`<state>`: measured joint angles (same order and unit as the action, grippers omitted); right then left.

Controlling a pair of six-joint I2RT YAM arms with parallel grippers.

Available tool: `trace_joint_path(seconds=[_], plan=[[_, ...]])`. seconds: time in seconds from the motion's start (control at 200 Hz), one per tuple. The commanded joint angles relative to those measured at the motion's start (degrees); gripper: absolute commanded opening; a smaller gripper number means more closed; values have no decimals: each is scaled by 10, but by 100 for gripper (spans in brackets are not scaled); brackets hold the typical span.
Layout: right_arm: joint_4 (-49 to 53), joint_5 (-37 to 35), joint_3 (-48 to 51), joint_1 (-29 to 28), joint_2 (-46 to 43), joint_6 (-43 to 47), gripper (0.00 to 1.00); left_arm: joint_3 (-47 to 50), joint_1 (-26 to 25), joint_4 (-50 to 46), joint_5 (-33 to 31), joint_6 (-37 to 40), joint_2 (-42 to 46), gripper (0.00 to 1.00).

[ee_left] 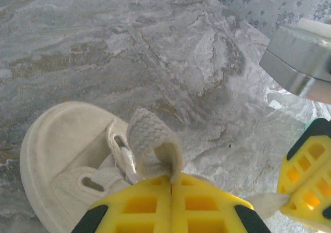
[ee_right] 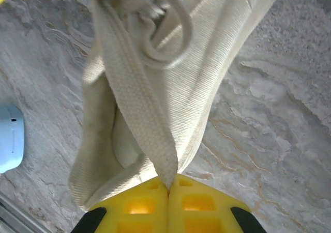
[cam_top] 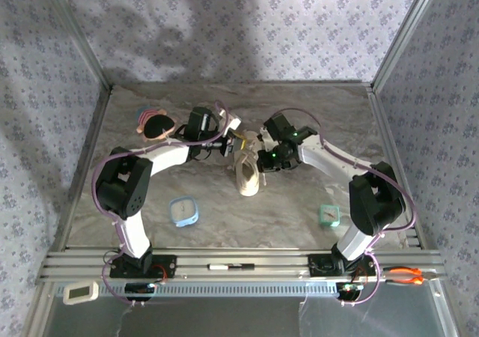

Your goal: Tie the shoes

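So our shoe [cam_top: 248,174] sits around the middle of the marbled table [cam_top: 314,112], right between the two arms. It's a small cream-beige low-top with a woven fabric upper, a light sole and wide flat pale laces [ee_right: 139,114].

In the left wrist view we see the rounded front end and a couple of eyelets. The left claw [ee_left: 171,180] is pinched fully closed on a bit of lace that bends up into a short loop just over the eyelets. The right claw [ee_right: 168,185] is clamped tight too, with one flat strand running straight from the shoe into its yellow pads [ee_right: 201,204]. From above, both claws nearly meet over the shoe.

Further out there's a light blue square gadget [cam_top: 183,210], a small teal one [cam_top: 328,215], and a dark round pink-trimmed thing [cam_top: 156,123].
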<state>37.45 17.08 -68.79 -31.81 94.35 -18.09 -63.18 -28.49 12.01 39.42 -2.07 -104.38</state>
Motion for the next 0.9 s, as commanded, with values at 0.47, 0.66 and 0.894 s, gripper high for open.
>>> trace_joint_path(seconds=[0.47, 0.66, 0.894], plan=[[-13, 61, 52, 34, -19, 5, 17, 28, 2, 32, 14, -1, 25, 0], [-27, 86, 32, 66, -35, -20, 41, 34, 2, 31, 12, 1, 30, 0], [-108, 111, 13, 98, -10, -113, 48, 52, 0, 41, 8, -1, 42, 0]])
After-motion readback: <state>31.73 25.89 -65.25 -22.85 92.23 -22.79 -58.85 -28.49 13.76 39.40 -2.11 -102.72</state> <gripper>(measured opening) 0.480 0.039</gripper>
